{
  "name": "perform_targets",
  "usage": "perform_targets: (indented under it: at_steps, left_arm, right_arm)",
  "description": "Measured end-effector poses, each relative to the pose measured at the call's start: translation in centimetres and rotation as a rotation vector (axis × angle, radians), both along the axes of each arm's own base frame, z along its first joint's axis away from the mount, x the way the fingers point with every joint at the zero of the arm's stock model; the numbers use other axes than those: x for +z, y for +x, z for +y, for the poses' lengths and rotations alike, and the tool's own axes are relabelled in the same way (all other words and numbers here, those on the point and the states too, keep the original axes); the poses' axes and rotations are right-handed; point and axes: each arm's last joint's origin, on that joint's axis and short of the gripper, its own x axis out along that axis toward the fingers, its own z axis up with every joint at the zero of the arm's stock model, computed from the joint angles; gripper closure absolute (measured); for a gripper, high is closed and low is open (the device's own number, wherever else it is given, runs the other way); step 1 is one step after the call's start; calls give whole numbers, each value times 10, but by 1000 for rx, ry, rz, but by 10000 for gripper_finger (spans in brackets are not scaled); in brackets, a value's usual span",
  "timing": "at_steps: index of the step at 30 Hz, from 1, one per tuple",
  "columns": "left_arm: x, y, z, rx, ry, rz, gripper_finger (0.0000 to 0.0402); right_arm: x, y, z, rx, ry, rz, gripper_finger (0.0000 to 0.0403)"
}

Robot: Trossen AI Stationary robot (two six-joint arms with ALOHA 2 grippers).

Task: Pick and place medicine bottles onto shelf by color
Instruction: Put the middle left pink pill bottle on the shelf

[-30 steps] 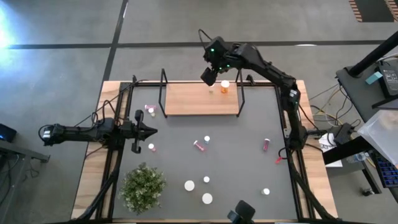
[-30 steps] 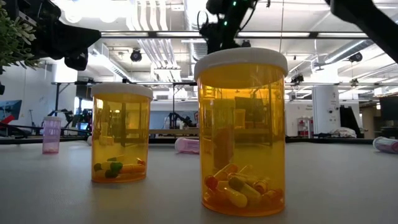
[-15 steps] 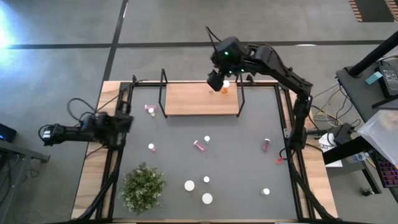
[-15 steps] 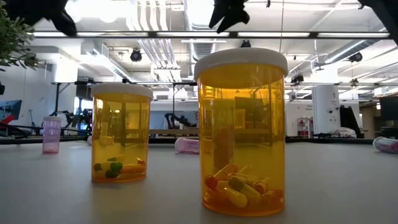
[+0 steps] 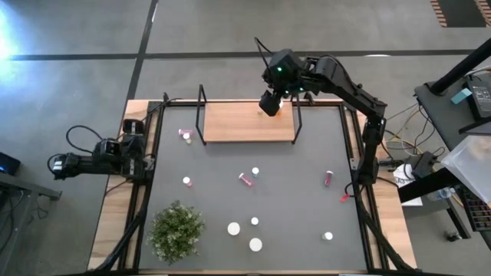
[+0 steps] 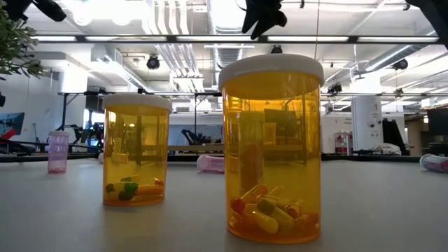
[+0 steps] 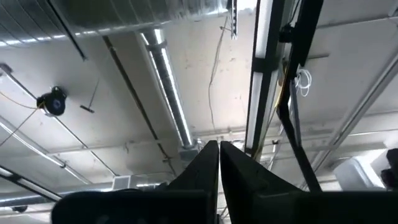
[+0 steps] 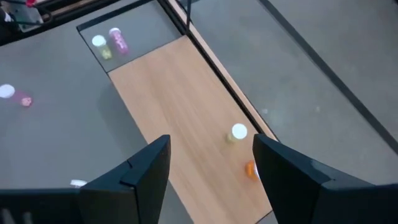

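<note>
The shelf (image 5: 245, 123), a light wooden board with black wire ends, stands at the table's far edge. My right gripper (image 8: 211, 180) is open and empty above the board's right end (image 5: 270, 102). Below it a small white-capped bottle (image 8: 238, 132) and an orange bottle (image 8: 250, 168) stand on the board. My left gripper (image 7: 217, 149) is shut and empty at the table's left edge (image 5: 130, 149), pointing up at the ceiling. Pink and white-capped bottles lie scattered on the mat, such as the lying pink bottle (image 5: 245, 179) and another pink bottle (image 5: 328, 178). Two orange bottles (image 6: 271, 147) (image 6: 136, 150) stand close to the low camera.
A green potted plant (image 5: 176, 230) stands at the near left. Two small bottles (image 5: 184, 134) are just left of the shelf. A purple bottle (image 6: 57, 150) stands at the left in the low view. Several white-capped bottles (image 5: 255, 244) stand near the table's front edge.
My left arm has drawn back from the mat toward the table's left edge and tipped its gripper upward. My right gripper has moved a little toward the table's right edge and nearer, over the shelf's right end.
</note>
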Motion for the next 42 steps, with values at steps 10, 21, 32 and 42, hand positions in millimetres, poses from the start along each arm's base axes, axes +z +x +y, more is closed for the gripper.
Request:
perform_targets:
  at_steps: [10,21,32,42]
  left_arm:
    - [-2,8,0,-172,-92,58,402]
    - [24,43,3,-119,-214,194,402]
    - [40,67,3,-232,-306,213,402]
    - [36,95,4,-204,-345,320,402]
  right_arm:
    - [-3,-1,5,12,17,43,184]
    - [-4,0,15,27,39,60,184]
    - [14,-23,31,22,11,16,184]
    - [34,-54,47,-35,-20,-59,184]
